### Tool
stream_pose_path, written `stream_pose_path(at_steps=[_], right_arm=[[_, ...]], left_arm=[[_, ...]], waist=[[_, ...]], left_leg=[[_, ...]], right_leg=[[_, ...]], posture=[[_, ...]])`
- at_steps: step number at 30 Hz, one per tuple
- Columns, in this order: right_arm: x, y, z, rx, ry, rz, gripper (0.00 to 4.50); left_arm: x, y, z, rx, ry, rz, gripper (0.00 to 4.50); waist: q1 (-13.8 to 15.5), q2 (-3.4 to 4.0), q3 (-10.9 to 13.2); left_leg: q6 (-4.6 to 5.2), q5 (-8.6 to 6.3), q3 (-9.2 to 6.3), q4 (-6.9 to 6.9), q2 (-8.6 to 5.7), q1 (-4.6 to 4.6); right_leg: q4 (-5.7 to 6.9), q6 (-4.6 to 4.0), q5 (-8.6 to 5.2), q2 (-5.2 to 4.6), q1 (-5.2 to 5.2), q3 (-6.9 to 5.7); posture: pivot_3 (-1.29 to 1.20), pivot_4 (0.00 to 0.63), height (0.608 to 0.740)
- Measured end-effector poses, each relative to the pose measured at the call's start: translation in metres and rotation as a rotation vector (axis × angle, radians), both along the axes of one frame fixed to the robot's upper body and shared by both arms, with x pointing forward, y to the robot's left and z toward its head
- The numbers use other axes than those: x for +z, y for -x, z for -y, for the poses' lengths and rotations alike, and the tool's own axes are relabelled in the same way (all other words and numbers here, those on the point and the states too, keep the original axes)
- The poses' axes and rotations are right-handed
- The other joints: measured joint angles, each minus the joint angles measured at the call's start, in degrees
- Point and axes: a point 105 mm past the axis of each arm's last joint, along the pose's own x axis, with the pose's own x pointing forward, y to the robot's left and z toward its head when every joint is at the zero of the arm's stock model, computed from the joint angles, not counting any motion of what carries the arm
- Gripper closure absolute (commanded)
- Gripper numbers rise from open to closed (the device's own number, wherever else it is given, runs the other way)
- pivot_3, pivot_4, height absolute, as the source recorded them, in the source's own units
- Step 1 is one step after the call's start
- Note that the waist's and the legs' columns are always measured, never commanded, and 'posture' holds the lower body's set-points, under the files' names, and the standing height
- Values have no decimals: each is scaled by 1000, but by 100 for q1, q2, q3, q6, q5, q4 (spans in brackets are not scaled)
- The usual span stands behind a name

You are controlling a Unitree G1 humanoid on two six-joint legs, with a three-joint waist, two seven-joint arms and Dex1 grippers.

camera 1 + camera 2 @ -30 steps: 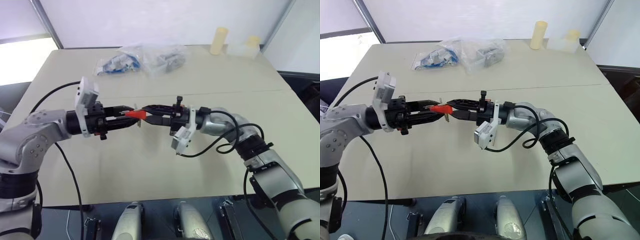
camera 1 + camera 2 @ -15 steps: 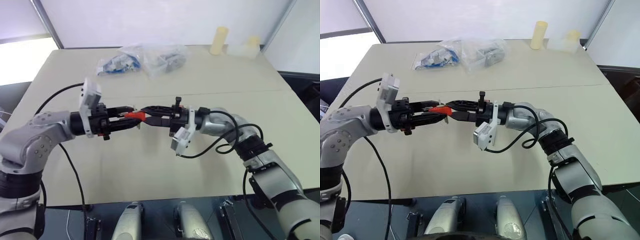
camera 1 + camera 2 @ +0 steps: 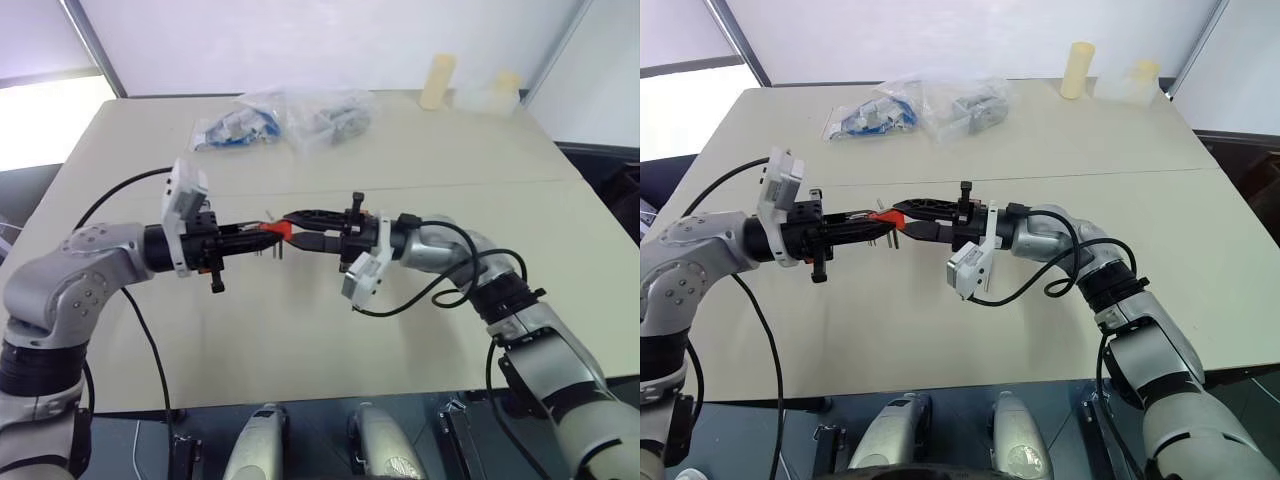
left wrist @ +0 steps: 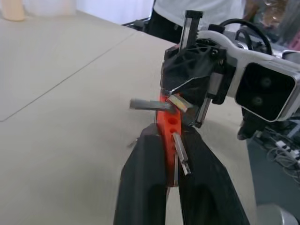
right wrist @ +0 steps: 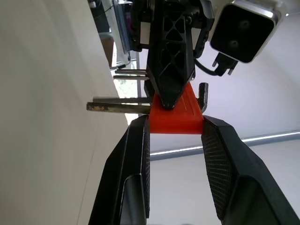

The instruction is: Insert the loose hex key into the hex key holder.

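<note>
Both hands meet in mid-air above the middle of the tabletop (image 3: 300, 330), pointing at each other. The right hand (image 3: 292, 222) is closed on the hex key holder (image 3: 276, 229), its two fingers (image 5: 136, 159) pressing the flat faces of the red block. The left hand (image 3: 262, 237) is shut tight on the same block from the other side; in the left wrist view its fingertips (image 4: 150, 154) pinch the holder's narrow end, with grey keys sticking out around them. So the holder hangs between the two hands, clear of the tabletop.

In the right wrist view one longer rod with a bent end passes through the block: this looks like the loose hex key (image 5: 117, 107), already in or nearly in its slot, though how deep it sits cannot be told.

The step in hand seems to be seating the key and passing over or steadying the holder. To do it well, the right hand should keep its grip firm and level so the block does not twist. The left hand should push straight along the slot's line, not sideways, since a thin rod binds or bends easily. Neither hand should let go until the other's hold is sure, or the block may drop.

The clear plastic bags (image 3: 290, 120) at the far side play no part.
</note>
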Motion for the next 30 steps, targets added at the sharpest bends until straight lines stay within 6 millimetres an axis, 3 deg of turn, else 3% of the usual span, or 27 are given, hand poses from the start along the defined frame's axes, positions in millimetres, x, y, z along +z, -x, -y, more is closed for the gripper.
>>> stream_pose_path(at_steps=[14, 19, 21, 26, 30], right_arm=[[-1, -1, 1, -13, 2, -25, 3504], [-5, -1, 1, -16, 23, -38, 1162], [-9, -1, 2, -22, 38, -49, 23], [-16, -6, 7, -60, 79, -76, 23], [-27, -23, 22, -197, 107, -230, 23]], left_arm=[[-1, -2, 1, 12, 7, 0, 4452], [-2, -3, 1, 27, 7, 0, 4500], [-2, -4, 1, 29, 6, 1, 4500], [-2, -4, 1, 32, 5, 3, 4500], [-1, -6, 0, 50, 4, 31, 4500]], waist=[[0, 0, 0], [1, 0, 0], [1, 0, 0], [2, 0, 0], [15, 0, 0]], left_leg=[[0, 0, 0, 1, 0, 0], [0, 0, 0, 1, 0, 0], [0, 0, 0, 1, 0, 0], [0, 0, 0, 2, 0, 0], [1, 0, -1, 6, 11, 0]], right_leg=[[1, 0, 0, 0, 0, 0], [1, 0, 0, 0, 0, 0], [1, 0, 0, 0, 0, 0], [1, 0, 0, 0, 1, 0], [1, 0, 0, 0, 5, -1]], posture=[[0, 150, 740], [0, 150, 740], [0, 150, 740], [0, 150, 740], [0, 150, 740]])
